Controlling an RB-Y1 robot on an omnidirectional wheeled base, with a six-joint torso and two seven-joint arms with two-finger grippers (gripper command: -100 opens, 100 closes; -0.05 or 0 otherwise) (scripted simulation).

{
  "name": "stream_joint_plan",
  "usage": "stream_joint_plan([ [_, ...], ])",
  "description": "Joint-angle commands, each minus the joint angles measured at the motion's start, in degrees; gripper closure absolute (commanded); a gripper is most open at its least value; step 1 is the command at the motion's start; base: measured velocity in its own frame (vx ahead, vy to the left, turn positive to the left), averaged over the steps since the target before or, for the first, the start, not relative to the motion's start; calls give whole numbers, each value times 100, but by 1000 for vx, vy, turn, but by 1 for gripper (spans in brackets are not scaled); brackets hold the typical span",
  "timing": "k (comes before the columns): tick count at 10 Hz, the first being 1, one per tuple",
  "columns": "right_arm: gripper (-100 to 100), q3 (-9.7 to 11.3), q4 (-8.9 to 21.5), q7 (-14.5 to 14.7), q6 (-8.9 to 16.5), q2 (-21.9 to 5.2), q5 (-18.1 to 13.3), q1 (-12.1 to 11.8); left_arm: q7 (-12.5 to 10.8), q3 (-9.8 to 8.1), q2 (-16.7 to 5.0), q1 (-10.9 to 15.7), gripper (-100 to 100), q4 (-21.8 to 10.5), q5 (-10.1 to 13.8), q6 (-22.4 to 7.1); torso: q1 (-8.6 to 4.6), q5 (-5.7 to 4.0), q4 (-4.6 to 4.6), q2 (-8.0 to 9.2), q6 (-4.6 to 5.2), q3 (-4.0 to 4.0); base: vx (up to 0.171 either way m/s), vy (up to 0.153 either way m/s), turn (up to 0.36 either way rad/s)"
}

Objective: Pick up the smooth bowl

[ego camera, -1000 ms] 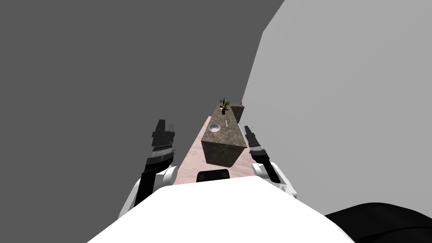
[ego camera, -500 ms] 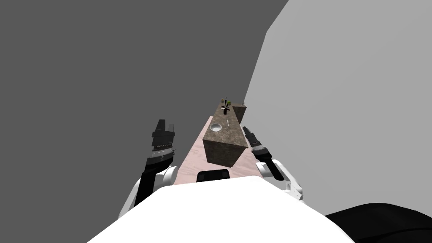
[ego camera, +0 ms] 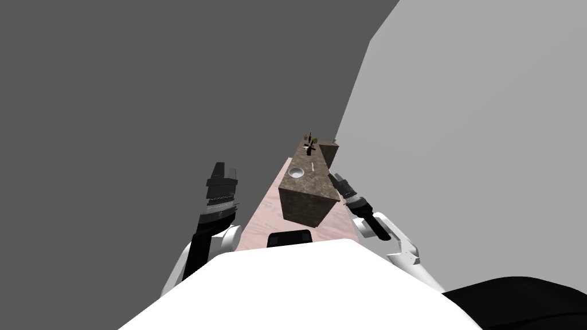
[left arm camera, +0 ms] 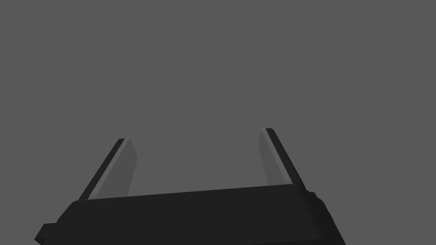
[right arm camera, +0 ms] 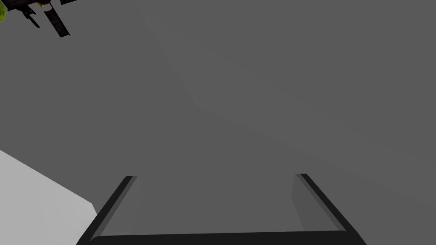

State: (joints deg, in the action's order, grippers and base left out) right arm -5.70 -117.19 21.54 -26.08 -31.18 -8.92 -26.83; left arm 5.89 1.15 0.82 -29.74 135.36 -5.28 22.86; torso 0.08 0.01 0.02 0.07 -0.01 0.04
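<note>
The left gripper (ego camera: 223, 168) is showing a black, boxy body with two thin, light grey blade fingers (left arm camera: 121, 170) rising from it. Just behind it, a ribbed dark wrist banded with pale silvery rings is leading into a black forearm and a rounded white joint shell. The right gripper (ego camera: 333, 177) is looking alike: dark box, grey right fingers (right arm camera: 303, 204), one light ring behind, black forearm, white casing.

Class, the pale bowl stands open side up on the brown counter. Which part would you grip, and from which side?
Probably the rim, from above: the bowl stands upright near the left edge of the counter, so one finger can drop inside the wall and one outside. Its round sides offer no flat hold.
</note>
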Motion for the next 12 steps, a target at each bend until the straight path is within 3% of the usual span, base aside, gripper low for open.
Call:
stream_joint_plan([
  [1, -100, -14, 65, 93, -23, -205, -64, 21, 0, 0, 0, 0, 0, 0, 0, 0, 0, 0, 0, 0, 0, 0, -18, 25, 49],
  [5, -100, -14, 450, 438, -87, -906, -429, 124, 0, 0, 0, -1, 0, 0, 0, 0, 6, 2, -1, -5, 3, -3, -11, 43, 95],
  [8, -100, 14, 603, 541, -104, -1244, -570, 156, 0, 0, 0, 0, 0, 0, 0, 0, 9, 2, -2, -8, 1, -5, -1, 45, 75],
  [12, -100, 176, 1141, 807, -128, -1988, -1054, 253, 0, 0, 0, -1, 0, 0, 0, 0, 21, 5, -3, -12, 4, -7, 14, 78, 124],
])
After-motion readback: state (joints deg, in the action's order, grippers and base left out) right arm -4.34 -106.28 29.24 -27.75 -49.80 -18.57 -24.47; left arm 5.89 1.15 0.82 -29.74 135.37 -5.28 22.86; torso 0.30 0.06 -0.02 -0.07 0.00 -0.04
